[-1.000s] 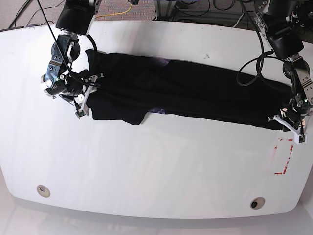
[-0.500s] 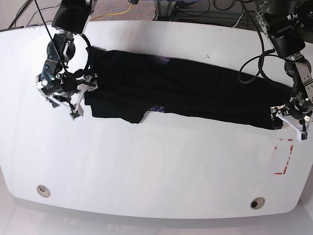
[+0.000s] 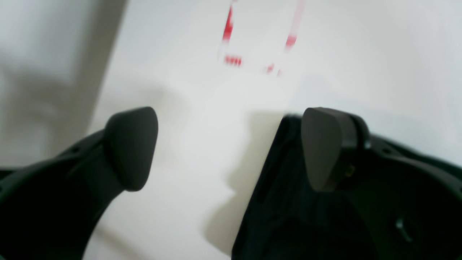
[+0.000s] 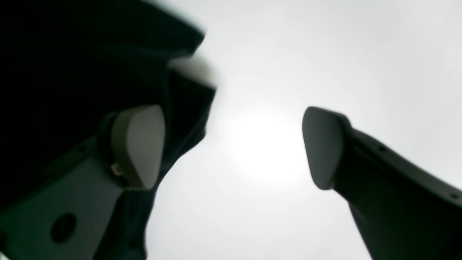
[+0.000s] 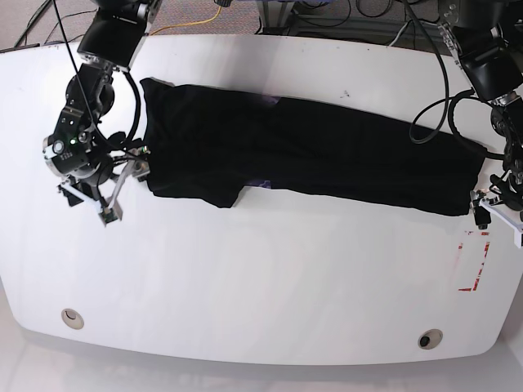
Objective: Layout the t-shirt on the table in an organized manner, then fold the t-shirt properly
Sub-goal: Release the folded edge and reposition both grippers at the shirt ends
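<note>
Item: black t-shirt [image 5: 302, 151], one, lying flat on the white desk [image 5: 261, 269] as a long, narrow band. Long axis runs across the desk from one end effector to the other, dipping slightly toward the end by the red outline mark [image 5: 476, 261]. A small flap hangs off its near edge, partway along from the end farthest from the mark.

Left end effector [image 5: 497, 214]: just off the shirt's end nearest the red mark. Fingers spread wide, holding nothing; in the left wrist view bare desk shows between them and the shirt's edge [image 3: 274, 187] lies under one fingertip [image 3: 325, 148].

Right end effector [image 5: 122, 184]: just off the opposite end of the shirt. Fingers likewise spread and empty; in the right wrist view the cloth's corner [image 4: 108, 72] lies beside one fingertip [image 4: 139, 144], with bare desk under the gap.

Governing relation: the shirt lies between the two end effectors, each about equally close to its own end, so either arm reaches only its own end. Any further spreading or folding would, by my judgement, start from regrasping these two ends.
</note>
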`<act>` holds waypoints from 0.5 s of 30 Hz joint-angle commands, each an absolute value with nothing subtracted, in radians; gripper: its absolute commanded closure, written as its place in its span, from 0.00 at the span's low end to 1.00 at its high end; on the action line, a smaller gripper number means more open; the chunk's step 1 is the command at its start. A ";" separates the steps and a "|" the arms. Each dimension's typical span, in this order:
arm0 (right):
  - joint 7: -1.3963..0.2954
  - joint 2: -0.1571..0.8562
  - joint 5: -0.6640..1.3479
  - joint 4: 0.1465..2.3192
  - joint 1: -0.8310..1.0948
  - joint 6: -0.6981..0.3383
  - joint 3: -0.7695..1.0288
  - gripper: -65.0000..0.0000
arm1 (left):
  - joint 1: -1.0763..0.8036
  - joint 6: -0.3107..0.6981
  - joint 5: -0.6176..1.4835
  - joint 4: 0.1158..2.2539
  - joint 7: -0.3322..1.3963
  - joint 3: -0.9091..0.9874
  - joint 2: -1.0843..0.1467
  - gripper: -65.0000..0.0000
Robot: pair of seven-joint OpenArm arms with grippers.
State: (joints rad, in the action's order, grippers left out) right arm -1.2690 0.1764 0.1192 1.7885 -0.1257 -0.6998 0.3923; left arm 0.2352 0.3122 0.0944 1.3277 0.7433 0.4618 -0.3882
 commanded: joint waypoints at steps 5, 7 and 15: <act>-1.322 0.199 0.130 1.817 -0.186 -0.698 0.400 0.11 | 0.242 0.311 0.101 1.356 0.725 0.466 -0.406 0.07; -1.339 0.200 0.136 1.828 -0.185 -0.698 0.401 0.11 | 0.239 0.311 0.101 1.359 0.725 0.466 -0.406 0.07; -1.323 0.188 0.142 1.816 -0.179 -0.698 0.417 0.11 | 0.239 0.311 0.101 1.359 0.723 0.466 -0.406 0.07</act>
